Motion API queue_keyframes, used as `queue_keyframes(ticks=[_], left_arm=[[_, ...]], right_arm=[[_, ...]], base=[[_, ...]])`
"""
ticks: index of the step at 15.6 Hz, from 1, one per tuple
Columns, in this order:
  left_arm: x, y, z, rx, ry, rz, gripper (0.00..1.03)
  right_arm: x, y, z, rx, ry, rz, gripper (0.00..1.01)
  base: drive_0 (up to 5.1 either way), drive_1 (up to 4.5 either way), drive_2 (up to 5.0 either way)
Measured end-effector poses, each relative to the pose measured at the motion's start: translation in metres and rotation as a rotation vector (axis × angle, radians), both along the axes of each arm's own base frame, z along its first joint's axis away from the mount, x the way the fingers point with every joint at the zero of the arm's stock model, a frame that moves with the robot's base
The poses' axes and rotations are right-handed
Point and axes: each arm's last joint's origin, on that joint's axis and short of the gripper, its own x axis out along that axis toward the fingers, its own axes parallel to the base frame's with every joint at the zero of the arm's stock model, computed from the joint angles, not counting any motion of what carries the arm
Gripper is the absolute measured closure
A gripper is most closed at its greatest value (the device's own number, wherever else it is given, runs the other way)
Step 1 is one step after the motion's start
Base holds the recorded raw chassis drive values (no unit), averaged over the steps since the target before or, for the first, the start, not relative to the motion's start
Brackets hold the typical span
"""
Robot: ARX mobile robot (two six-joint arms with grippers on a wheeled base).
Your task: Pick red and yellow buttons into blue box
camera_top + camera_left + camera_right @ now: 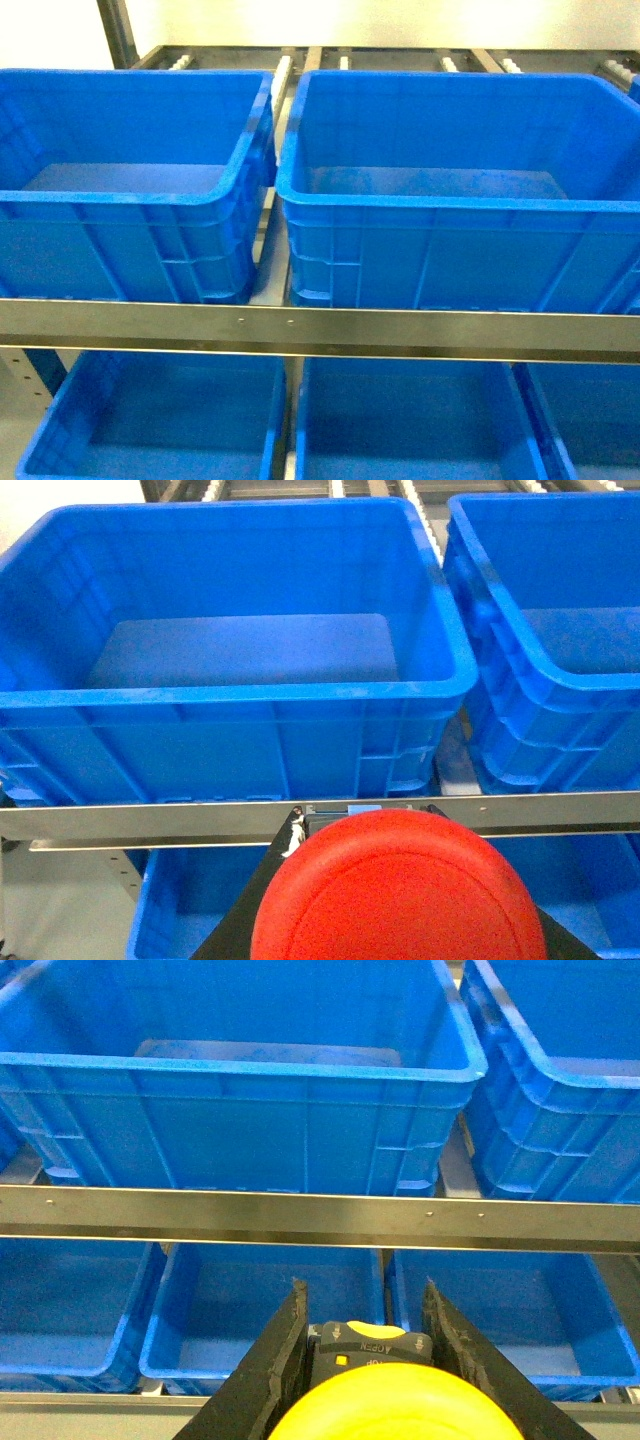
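The red button fills the bottom of the left wrist view, and my left gripper is shut on its black body. In the right wrist view my right gripper is shut on the yellow button, with black fingers on both sides of it. Both grippers hang in front of the shelf, below its rail, and neither shows in the head view. Two deep blue boxes stand side by side on the upper shelf, one on the left and one on the right. The left wrist view faces one box and the right wrist view faces another. No button lies on the floors that show.
A metal shelf rail runs across in front of the upper boxes. More blue boxes sit on the shelf below. A further box stands at the right. Roller tracks run behind and between the boxes.
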Motion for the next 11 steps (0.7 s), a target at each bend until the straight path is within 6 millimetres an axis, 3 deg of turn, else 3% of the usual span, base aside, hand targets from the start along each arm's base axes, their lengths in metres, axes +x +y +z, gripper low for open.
queue_keyframes(ticks=[2,10,11], left_arm=[[0.0,0.0,0.0001,0.0,0.0,0.0,0.76],[-0.0004,-0.0003,0.0009,-0.002,-0.006,-0.005,0.76],[-0.0004,-0.0003,0.0009,-0.002,-0.006,-0.005,0.76]], right_arm=[[0.0,0.0,0.0,0.0,0.0,0.0,0.71],[0.0,-0.0001,0.0,-0.001,0.0,-0.004,0.71],[0.0,-0.0001,0.0,-0.001,0.0,-0.004,0.71]], base=[[4.5,-2.03,-2.0],[0.0,0.0,0.0],[0.1,4.26,-4.2]])
